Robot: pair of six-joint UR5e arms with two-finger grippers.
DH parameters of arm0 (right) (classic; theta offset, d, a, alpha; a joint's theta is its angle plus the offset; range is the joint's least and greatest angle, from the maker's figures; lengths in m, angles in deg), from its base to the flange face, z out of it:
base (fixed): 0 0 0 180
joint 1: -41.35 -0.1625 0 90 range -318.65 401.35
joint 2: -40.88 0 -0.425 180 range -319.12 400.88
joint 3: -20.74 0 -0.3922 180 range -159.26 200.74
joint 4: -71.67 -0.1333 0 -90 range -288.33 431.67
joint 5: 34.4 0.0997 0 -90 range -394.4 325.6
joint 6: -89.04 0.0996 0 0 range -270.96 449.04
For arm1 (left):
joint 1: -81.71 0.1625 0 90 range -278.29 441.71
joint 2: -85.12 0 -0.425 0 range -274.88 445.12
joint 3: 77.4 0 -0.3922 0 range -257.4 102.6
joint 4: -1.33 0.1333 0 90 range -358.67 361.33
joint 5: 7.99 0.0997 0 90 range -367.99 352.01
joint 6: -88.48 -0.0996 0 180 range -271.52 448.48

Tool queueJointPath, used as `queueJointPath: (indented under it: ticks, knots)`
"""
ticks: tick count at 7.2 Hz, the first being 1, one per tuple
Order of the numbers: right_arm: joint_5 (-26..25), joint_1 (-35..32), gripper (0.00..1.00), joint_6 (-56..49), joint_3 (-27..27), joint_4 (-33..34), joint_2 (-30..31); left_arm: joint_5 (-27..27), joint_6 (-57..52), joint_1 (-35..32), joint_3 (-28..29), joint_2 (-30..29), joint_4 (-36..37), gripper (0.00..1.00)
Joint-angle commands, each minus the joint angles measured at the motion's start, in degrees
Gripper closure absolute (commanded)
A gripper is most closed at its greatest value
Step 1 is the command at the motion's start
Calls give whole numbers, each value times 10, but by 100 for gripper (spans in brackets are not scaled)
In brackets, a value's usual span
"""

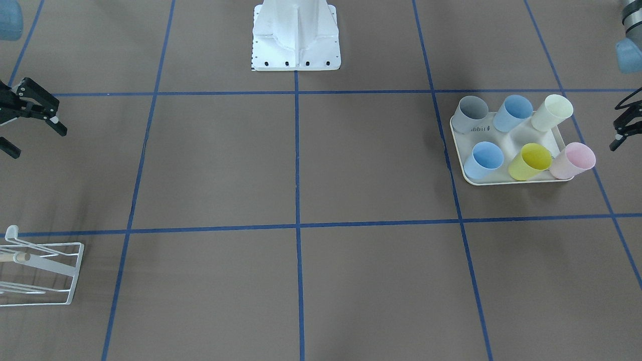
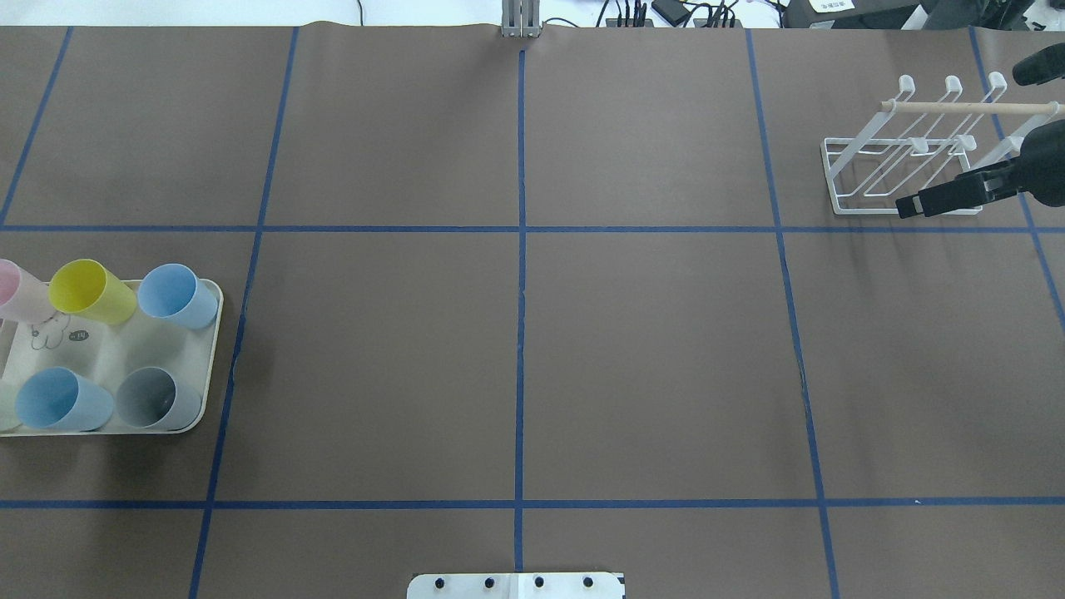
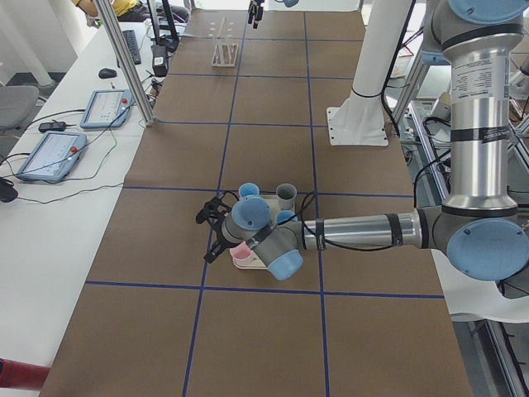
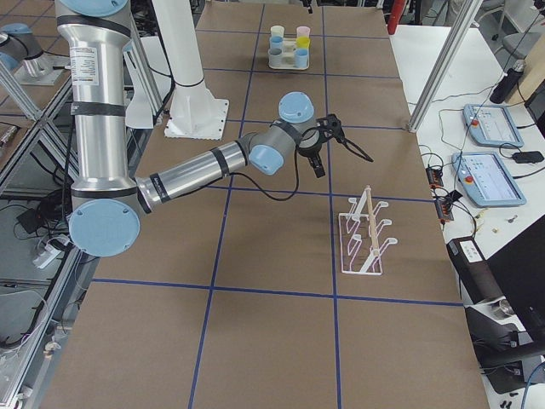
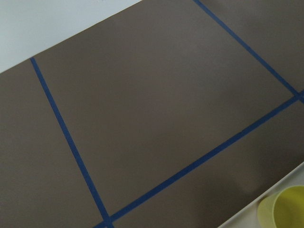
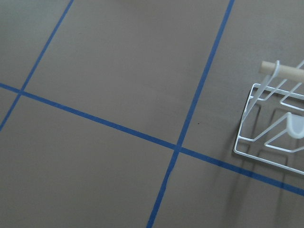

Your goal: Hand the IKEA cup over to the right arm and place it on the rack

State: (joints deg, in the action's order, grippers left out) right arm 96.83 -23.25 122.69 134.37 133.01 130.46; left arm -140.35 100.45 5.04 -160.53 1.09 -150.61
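Observation:
Several plastic IKEA cups, among them a grey one, a yellow one and a pink one, stand on a cream tray. My left gripper hovers just beyond the tray's outer side, by the pink cup, open and holding nothing. The yellow cup shows at the bottom corner of the left wrist view. The white wire rack stands at the table's far right. My right gripper hangs open and empty beside the rack, its fingers short of the rack's near edge.
Blue tape lines divide the brown table into squares. The white robot base sits at the middle of the near edge. The rack fills the right side of the right wrist view. Tablets lie on a side bench.

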Motion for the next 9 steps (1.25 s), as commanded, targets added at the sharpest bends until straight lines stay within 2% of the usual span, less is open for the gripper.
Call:
queueJointPath:
  ticks: [1, 2, 4, 5, 6, 7, 9]
  knots:
    - [-1, 9, 1, 4, 5, -1, 0, 15, 45, 38, 39, 11, -71, 0]
    - [-1, 11, 1, 4, 5, -1, 2, 51, 66, 60, 41, 13, -73, 0]
    - [-1, 11, 1, 4, 5, -1, 2, 64, 70, 70, 50, 13, -90, 4]
    - [-1, 11, 1, 4, 5, -1, 3, 64, 70, 75, 50, 13, -90, 17]
    - [-1, 11, 1, 4, 5, -1, 3, 63, 71, 78, 50, 13, -91, 42]
    - [-2, 11, 1, 4, 5, -1, 7, 62, 71, 83, 50, 13, -91, 59]
    - [-2, 11, 1, 4, 5, -1, 7, 59, 71, 89, 50, 13, -96, 66]
